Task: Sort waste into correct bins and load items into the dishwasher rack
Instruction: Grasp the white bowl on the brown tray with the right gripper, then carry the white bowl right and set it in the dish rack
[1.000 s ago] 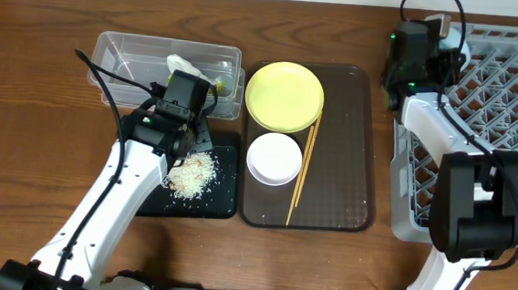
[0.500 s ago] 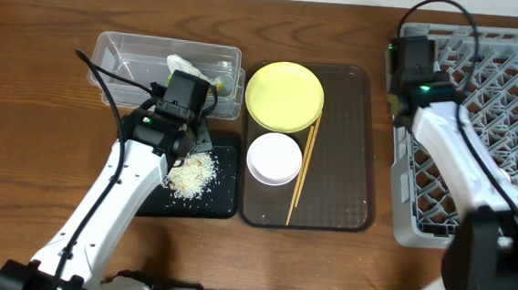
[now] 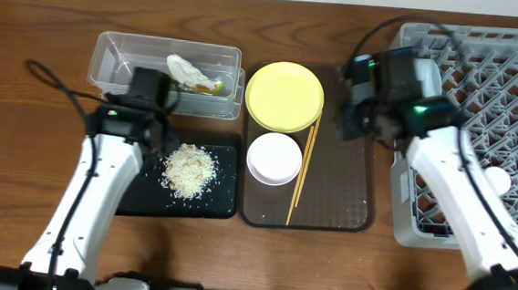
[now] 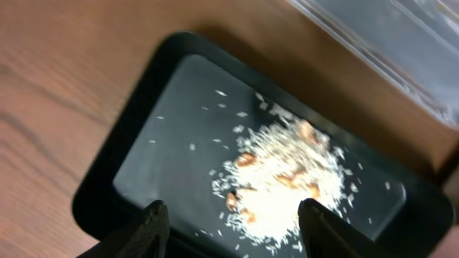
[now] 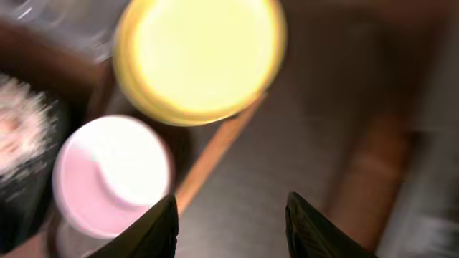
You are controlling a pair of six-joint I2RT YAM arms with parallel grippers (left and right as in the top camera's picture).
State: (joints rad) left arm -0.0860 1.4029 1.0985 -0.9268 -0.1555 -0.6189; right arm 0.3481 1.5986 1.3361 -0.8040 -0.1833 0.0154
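Note:
The rice heap [image 3: 190, 169] lies on the black tray [image 3: 223, 202]; it also shows in the left wrist view [image 4: 283, 183]. The snack wrapper with white scrap [image 3: 194, 73] lies in the clear tub [image 3: 119, 48]. The yellow plate [image 3: 283, 96], white bowl [image 3: 274, 158] and chopsticks [image 3: 303, 166] rest on the brown serving tray [image 3: 343, 178]. A small pale cup [image 3: 497, 182] sits in the grey rack [image 3: 510, 80]. My left gripper [image 4: 233, 229] is open and empty above the black tray [image 4: 143, 154]. My right gripper [image 5: 233, 222] is open and empty over the brown tray, near the plate [image 5: 201, 54] and bowl [image 5: 107, 183].
The rack stands at the right edge of the wooden table. The clear tub sits behind the black tray at the left. The blue bowl is not in view. Arm cables trail over the left table side.
My right arm has swung left from the rack to above the brown tray. My left gripper has pulled back left from the tub's edge to over the black tray.

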